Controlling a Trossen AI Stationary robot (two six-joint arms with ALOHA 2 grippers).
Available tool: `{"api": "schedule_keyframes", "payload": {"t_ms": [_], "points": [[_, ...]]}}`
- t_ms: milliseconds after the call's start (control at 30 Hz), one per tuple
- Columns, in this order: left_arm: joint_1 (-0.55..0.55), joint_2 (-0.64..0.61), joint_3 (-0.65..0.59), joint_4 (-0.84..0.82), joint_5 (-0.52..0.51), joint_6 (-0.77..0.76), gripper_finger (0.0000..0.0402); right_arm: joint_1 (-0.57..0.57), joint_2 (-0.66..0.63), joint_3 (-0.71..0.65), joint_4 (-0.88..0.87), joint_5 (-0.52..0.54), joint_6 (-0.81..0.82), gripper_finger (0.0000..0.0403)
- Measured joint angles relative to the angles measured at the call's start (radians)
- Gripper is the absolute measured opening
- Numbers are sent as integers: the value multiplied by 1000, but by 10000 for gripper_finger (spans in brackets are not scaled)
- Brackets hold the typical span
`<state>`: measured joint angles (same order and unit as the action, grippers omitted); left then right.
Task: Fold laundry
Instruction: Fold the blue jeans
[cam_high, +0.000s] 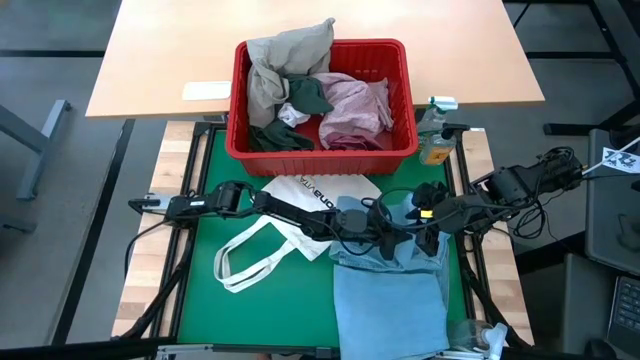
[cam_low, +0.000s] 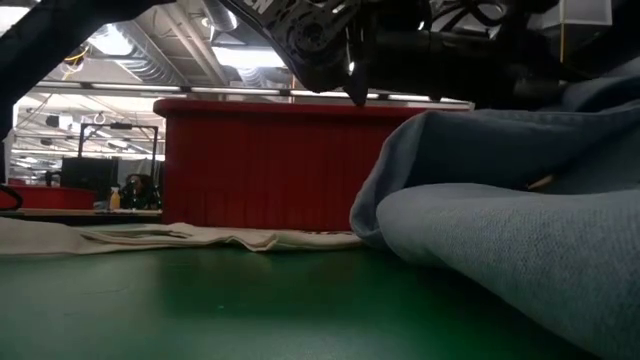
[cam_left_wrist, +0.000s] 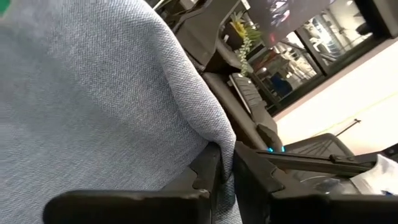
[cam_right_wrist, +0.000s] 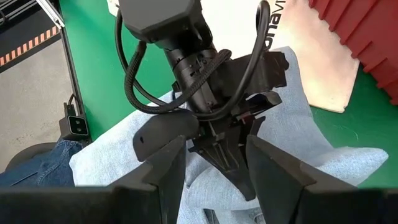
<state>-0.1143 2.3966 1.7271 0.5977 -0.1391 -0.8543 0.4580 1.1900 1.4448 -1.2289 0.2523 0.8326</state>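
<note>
i have the left gripper (cam_left_wrist: 225, 180) with its jaws clamped on a fold of the light blue garment (cam_high: 390, 300) to lift it. my right gripper (cam_right_wrist: 214, 168) waits just right of it, jaws apart, ready to take the edge.

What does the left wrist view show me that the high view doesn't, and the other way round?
Only the left wrist view: the left claw nipping a fold of the light blue garment between its nearly closed fingers. Only the high view: the red basket with more laundry, the white tote bag, the right claw beside the left. Both: the blue garment.
</note>
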Motion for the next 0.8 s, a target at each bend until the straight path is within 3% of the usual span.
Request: {"api": "schedule_keyframes", "payload": {"t_ms": [433, 667, 800], "points": [[1, 0, 0, 1, -17, 6, 133, 0, 0, 0, 0, -10, 0, 170], [24, -25, 0, -10, 108, 305, 129, 2, 10, -18, -11, -12, 0, 170], [37, -85, 2, -126, 167, 415, 117, 16, 12, -93, -3, -27, 9, 170]]}}
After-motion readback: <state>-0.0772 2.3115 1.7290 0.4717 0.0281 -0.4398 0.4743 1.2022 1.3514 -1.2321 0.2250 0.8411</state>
